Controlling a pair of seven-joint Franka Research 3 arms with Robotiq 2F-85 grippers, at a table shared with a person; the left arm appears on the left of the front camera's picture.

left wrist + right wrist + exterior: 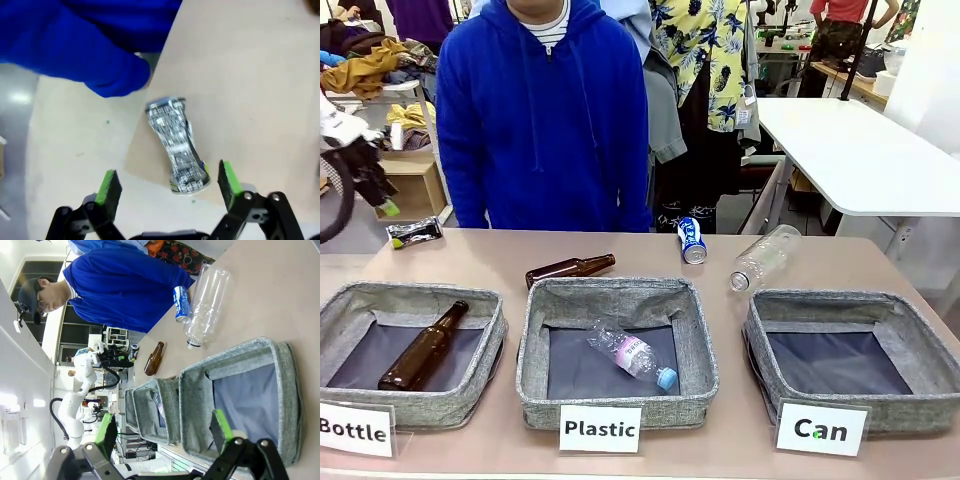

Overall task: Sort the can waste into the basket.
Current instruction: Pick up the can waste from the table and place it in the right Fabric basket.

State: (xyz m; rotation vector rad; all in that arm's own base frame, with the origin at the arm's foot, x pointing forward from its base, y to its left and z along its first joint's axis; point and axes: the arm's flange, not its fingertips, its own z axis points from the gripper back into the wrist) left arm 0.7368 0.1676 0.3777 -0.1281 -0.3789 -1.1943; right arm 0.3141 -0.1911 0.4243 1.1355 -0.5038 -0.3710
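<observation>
A brown glass bottle and a clear plastic bottle lie on the table behind the baskets, with the blue and white can between them and the "Can" basket at lower right. The crushed can lies at upper left by the table's edge, near a person's blue sleeve. The left gripper hangs over it, jaws spread wide to either side of its lower end, while the right gripper hovers off to the side of the "Can" basket, jaws also spread.

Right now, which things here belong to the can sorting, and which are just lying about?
Belong to the job:
crushed can, with the open left gripper over it; blue and white can; Can basket.

Just lying about:
brown bottle and clear bottle on the table; Bottle basket with another brown bottle; Plastic basket with a small clear bottle.
</observation>
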